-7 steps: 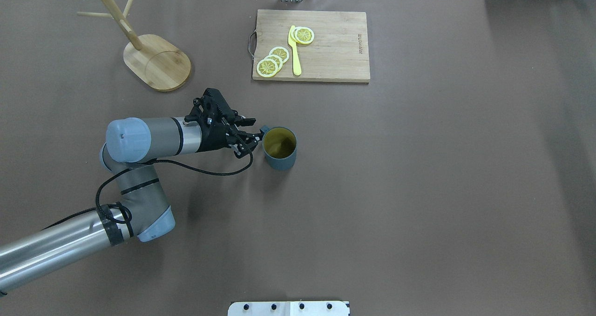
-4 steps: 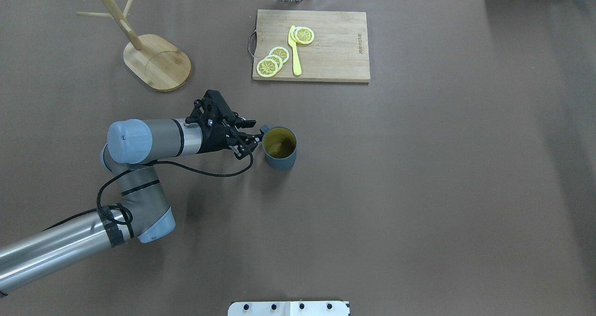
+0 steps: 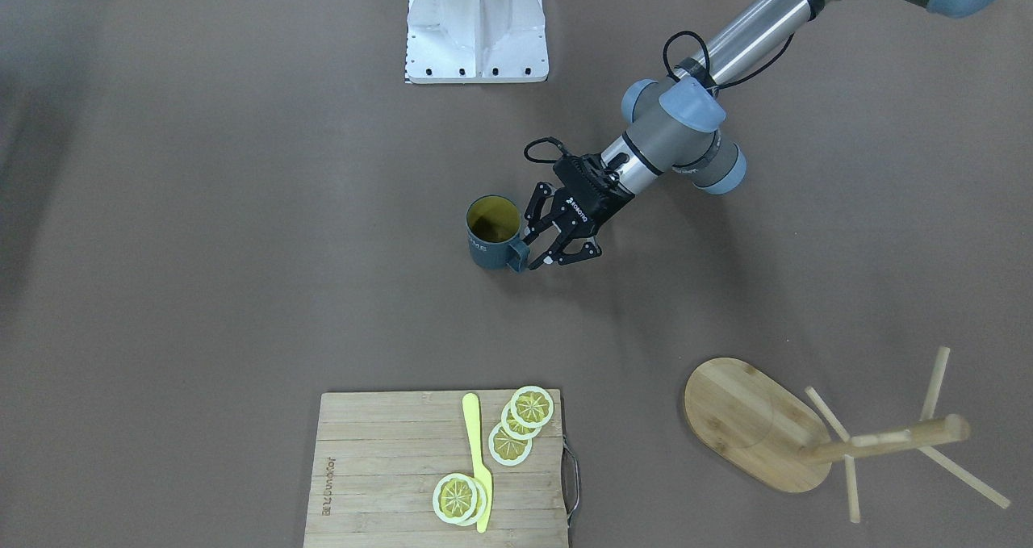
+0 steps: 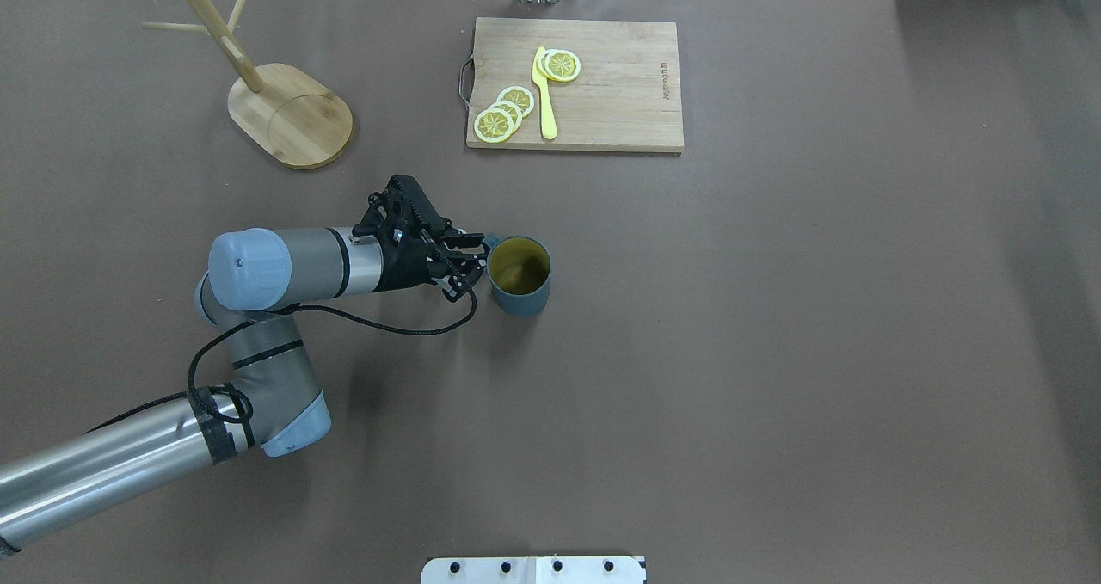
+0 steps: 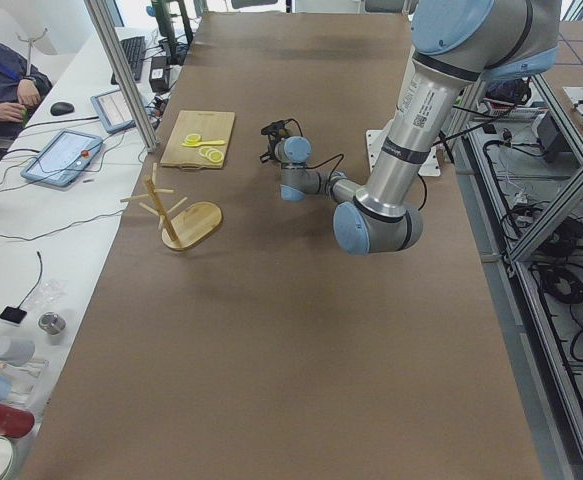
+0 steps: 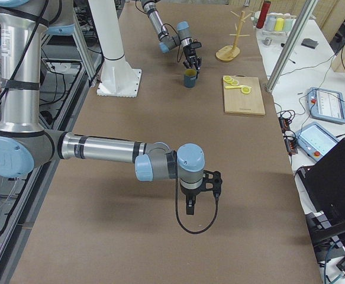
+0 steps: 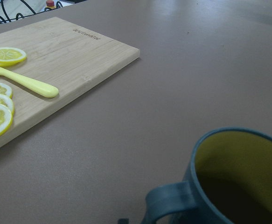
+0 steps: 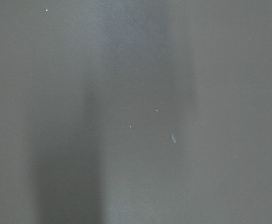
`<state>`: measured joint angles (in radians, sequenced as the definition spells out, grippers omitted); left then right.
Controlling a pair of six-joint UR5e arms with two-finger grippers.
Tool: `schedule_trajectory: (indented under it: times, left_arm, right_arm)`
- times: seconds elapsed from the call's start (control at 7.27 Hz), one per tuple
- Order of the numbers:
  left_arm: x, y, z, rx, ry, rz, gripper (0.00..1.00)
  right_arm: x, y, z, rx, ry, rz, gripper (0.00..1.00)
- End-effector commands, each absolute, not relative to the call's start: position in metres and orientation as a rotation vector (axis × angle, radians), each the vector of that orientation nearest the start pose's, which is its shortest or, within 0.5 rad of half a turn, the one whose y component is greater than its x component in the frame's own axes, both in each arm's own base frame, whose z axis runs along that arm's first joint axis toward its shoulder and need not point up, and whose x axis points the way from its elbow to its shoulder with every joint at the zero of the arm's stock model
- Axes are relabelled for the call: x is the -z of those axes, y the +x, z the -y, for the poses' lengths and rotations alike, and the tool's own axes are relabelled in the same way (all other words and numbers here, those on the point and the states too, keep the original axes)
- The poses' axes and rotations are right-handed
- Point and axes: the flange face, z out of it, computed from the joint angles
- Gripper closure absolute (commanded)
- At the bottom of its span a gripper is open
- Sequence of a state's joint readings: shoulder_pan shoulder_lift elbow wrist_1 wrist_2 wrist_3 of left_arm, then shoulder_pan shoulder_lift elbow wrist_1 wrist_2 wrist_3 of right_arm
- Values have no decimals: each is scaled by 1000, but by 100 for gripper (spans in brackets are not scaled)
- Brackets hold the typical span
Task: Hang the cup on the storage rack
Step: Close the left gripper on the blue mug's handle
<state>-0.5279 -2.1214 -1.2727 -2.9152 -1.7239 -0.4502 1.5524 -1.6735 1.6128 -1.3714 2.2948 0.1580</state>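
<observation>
Plainly, the cup (image 4: 519,276) stands upright on the desk (image 4: 774,326), robot-side of the cutting board (image 4: 611,102); the left pincer (image 3: 558,259) — partly open — sits just beside its handle (image 3: 516,256); the storage rack (image 4: 292,118) stands apart from that board; the right pincer (image 6: 191,204) — wide or narrow, I cannot tell.

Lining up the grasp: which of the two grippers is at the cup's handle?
The left gripper, open right beside the handle of the cup; the right gripper hangs well away from it.

Wooden cutting board (image 4: 619,94), lemon slices (image 4: 495,125), yellow knife (image 4: 547,115)
</observation>
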Motion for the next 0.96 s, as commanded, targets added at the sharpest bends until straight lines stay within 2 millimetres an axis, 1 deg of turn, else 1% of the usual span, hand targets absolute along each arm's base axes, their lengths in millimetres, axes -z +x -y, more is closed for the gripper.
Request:
schedule_trajectory:
  times: [0.0, 0.28, 0.55, 0.83]
  left_arm:
    - [-324, 544, 454, -578, 1108, -1192, 60]
    - [-323, 544, 454, -578, 1109, -1193, 64]
    - [-322, 544, 454, -577, 1109, -1194, 76]
    - [-321, 544, 454, -557, 1093, -1211, 93]
  right_arm:
    - [-669, 59, 458, -83, 68, 732, 0]
    - [-669, 59, 458, -83, 68, 732, 0]
    - [-670, 59, 458, -84, 66, 732, 0]
    - [-670, 59, 458, -84, 66, 732, 0]
